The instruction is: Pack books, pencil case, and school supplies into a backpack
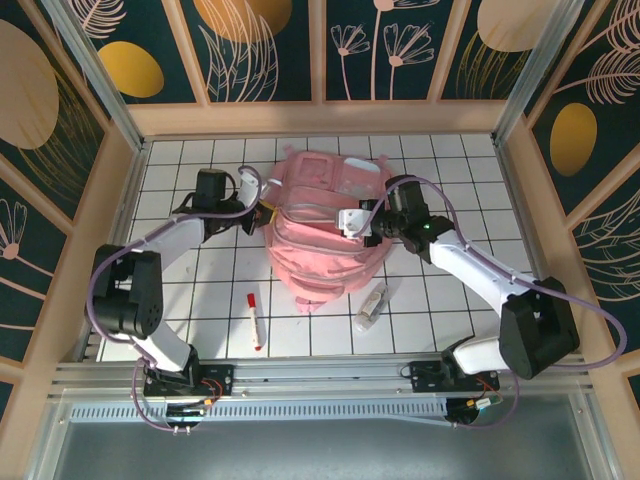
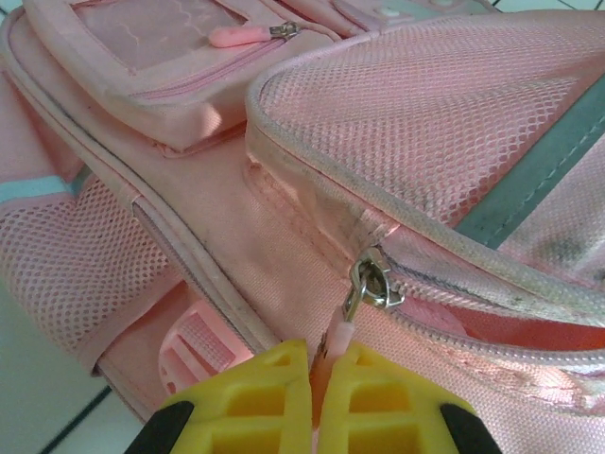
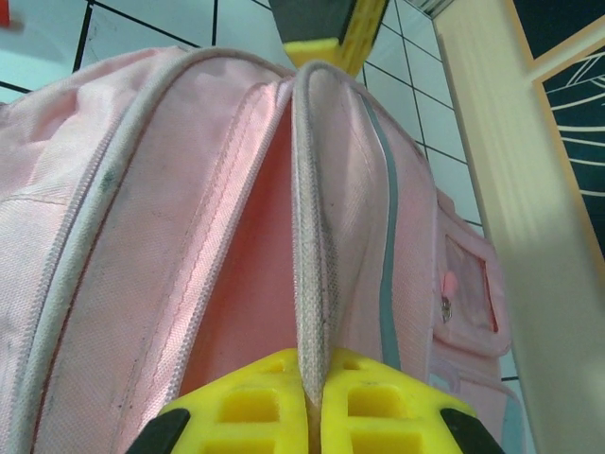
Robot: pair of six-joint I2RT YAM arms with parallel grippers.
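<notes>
2 grippers are both clamped on the backpack (image 1: 322,262), which lies in the middle of the table (image 1: 190,300) between the arms. The left gripper (image 2: 317,383) is pinched tight on the pink zipper pull (image 2: 333,342), which hangs from the metal slider (image 2: 374,282) just below the bag's mesh panel. Past the slider the zip looks partly parted, with darker pink showing inside. The right gripper (image 3: 313,390) is clenched on the piped edge (image 3: 310,236) of a flap, and beside that edge a gap leads into a compartment.

The step in hand, as I judge it, is opening the bag so things can go in. To do it well, the left arm should draw the pull along the line of the zipper track, not away from the fabric. The tab is thin and held only by its end between the pads, so a sideways tug could slip it free. The right arm should hold its edge taut against that pull, so the soft bag neither slides nor bunches ahead of the slider.

On the tiles by the bag's near end lie the red-and-white marker (image 1: 254,320) and, on the other side, the clear tube (image 1: 372,306). Both sit apart from the bag and are not yet packed, so packing looks barely begun.
</notes>
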